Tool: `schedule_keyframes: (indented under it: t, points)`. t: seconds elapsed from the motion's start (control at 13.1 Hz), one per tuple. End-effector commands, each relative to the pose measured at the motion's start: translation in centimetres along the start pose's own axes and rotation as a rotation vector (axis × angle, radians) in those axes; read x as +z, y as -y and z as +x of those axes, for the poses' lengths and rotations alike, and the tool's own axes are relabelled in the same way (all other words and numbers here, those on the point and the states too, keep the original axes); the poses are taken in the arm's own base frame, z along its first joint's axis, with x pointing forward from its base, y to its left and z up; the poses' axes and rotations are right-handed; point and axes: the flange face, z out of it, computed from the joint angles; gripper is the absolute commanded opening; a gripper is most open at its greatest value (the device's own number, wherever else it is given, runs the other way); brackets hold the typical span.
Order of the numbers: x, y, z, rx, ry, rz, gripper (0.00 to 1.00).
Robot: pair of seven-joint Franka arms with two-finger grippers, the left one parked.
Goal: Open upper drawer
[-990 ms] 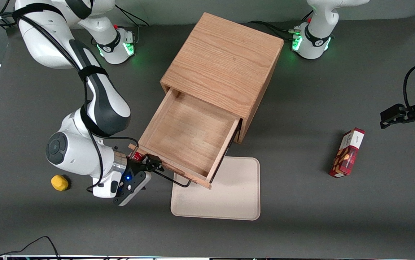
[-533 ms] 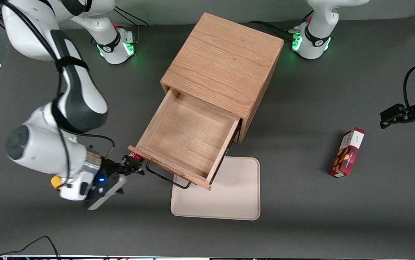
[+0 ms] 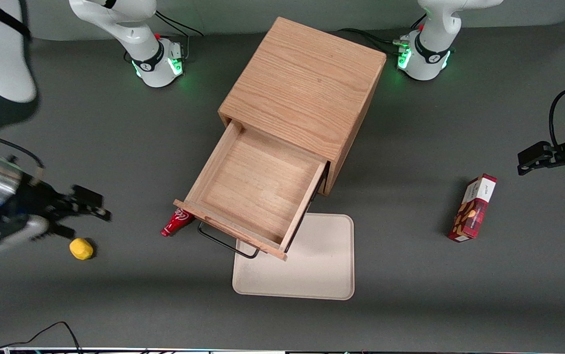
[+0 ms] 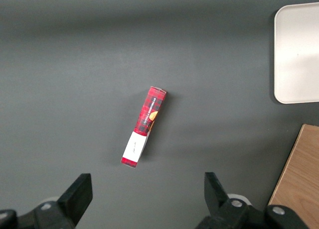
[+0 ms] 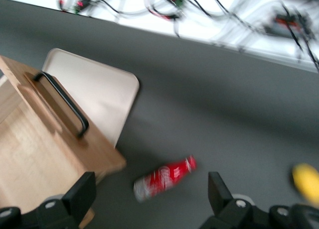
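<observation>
- Tray (image 3: 312,275): a cream, round-cornered tray lies flat on the grey table (image 3: 410,305), nearest the front camera of the central things. Its edge toward the cabinet passes under the drawer front. The left wrist view also shows it (image 4: 296,55), as does the right wrist view (image 5: 94,94).
- Yellow object (image 3: 81,248): a small yellow lump rests on the table toward the working arm's end, a little nearer the front camera than the gripper. It shows blurred in the right wrist view (image 5: 306,181).
- Gripper (image 3: 83,206): it hangs over the table toward the working arm's end, well apart from the drawer and holding nothing. In the right wrist view its two fingers (image 5: 84,191) stand wide apart, with nothing between them.
- Red can (image 3: 177,222): it lies on its side on the table, just beside the drawer front's corner toward the working arm. The right wrist view shows it (image 5: 164,179).
- Upper drawer (image 3: 258,189): the light-wood box stands pulled well out of the cabinet, its inside bare. A thin black wire handle (image 3: 226,243) runs along its front, seen also in the right wrist view (image 5: 62,102).
- Red carton (image 3: 473,207): it lies flat toward the parked arm's end of the table; also in the left wrist view (image 4: 144,125).
- Cabinet (image 3: 307,88): the oak box stands on the table, farther from the front camera than the tray.
</observation>
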Motion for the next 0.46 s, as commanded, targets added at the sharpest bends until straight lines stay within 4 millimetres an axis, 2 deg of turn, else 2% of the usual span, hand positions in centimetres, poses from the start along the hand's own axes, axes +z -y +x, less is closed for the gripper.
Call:
schedule_keyframes:
  t: [0.0, 0.23, 0.38]
  points:
    - [-3.1, 0.2, -5.5, 0.192, 0.085, -0.126, 1.0]
    - [-5.3, 1.7, -10.8, 0.349, 0.154, -0.279, 1.0]
    - [-6.8, 1.7, -12.0, 0.365, 0.157, -0.287, 1.0]
